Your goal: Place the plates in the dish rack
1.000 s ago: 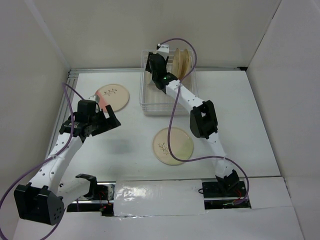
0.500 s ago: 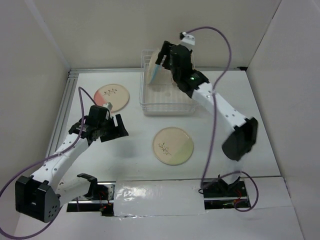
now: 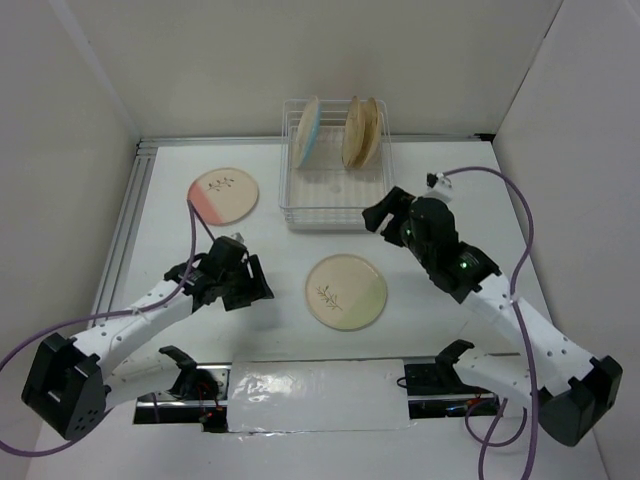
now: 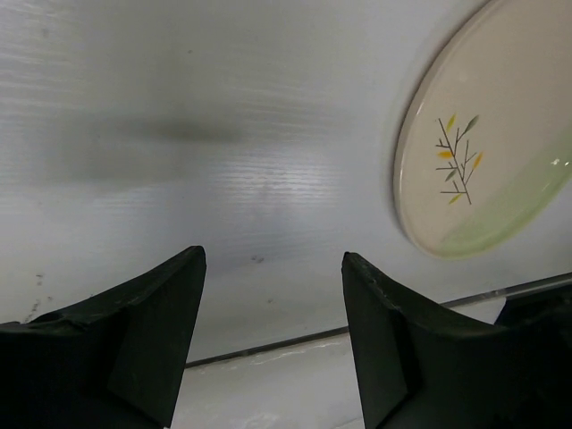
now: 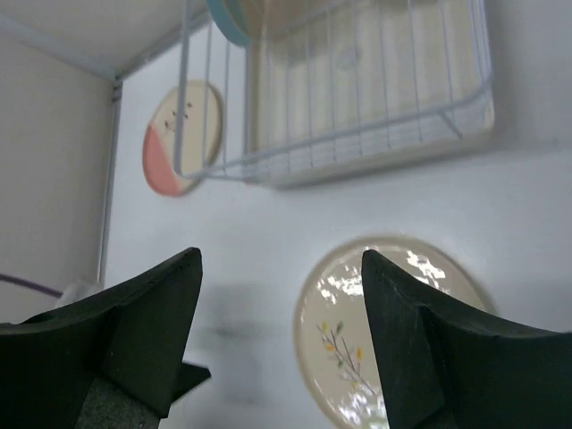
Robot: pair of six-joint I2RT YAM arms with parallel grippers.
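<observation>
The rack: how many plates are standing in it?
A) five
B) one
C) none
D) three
D: the blue plate and two tan plates stand on edge in the rack, while the pink plate and the green plate lie flat on the table.

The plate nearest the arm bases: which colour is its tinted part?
Pale green, along one side of the cream plate; the left wrist view shows it best.
</observation>
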